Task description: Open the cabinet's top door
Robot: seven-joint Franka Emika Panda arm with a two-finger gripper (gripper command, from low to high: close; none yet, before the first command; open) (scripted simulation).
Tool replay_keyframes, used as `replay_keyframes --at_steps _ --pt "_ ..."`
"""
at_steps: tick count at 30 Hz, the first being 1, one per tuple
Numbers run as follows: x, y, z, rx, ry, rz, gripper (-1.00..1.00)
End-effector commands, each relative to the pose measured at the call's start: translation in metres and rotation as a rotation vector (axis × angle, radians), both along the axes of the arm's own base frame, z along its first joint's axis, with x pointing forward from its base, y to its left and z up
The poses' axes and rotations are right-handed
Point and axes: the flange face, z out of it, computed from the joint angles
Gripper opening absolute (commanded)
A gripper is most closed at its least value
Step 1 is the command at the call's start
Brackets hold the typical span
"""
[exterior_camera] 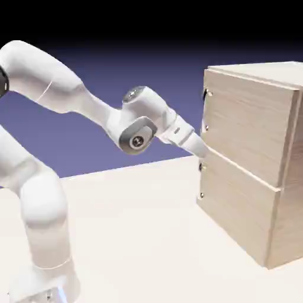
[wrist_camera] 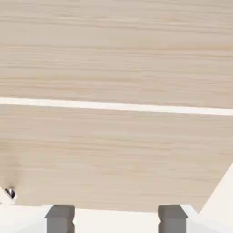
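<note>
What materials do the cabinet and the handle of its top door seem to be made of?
The cabinet looks like pale wood, matte, with fine grain lines visible. The top door has a small handle that appears metallic: dark and slightly shiny, though too small to be certain.

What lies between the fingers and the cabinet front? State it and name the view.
Nothing: in the hand view the open fingers frame only bare wood of the cabinet and its door seam; a handle sits off at the left edge.

matt light-wood cabinet [exterior_camera: 248, 160], glossy white arm [exterior_camera: 71, 94], grey fingertips [wrist_camera: 60, 218]
</note>
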Motion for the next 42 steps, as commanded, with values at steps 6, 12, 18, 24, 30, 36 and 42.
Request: replay_keyframes --at_steps 6,12,18,24,30,36,42 --pt "-0.004 -0.006 0.048 0.028 -0.116 -0.048 0.0" --pt "-0.013 -0.004 0.09 0.049 -0.229 -0.082 0.0" --pt "-0.024 0.007 0.123 0.062 -0.338 -0.103 0.0" --pt "-0.033 0.027 0.145 0.067 -0.439 -0.11 0.0" --pt "-0.038 0.053 0.156 0.065 -0.528 -0.107 0.0" --pt "-0.035 0.084 0.154 0.058 -0.604 -0.095 0.0" --pt "-0.025 0.117 0.139 0.046 -0.662 -0.079 0.0"
